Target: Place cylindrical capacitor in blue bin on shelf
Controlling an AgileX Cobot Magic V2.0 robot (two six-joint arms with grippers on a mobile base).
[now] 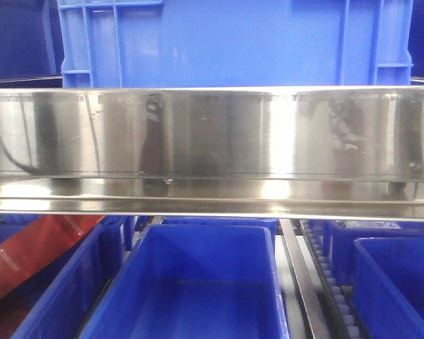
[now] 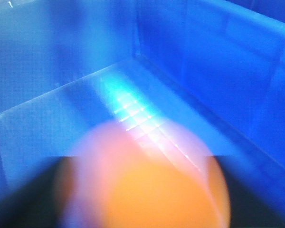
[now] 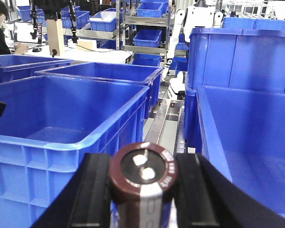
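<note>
Right gripper (image 3: 143, 192): pinching cylindrical capacitor (image 3: 143, 166) upright
Blue bins (image 3: 66, 156): either side of it
Left gripper (image 2: 142, 199): too blurred, grip cannot be told

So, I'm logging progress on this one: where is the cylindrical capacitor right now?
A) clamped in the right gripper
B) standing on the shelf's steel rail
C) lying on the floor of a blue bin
A: the right wrist view shows the cylindrical capacitor upright between the right gripper and its two black fingers, with blue bins beyond it.
</note>
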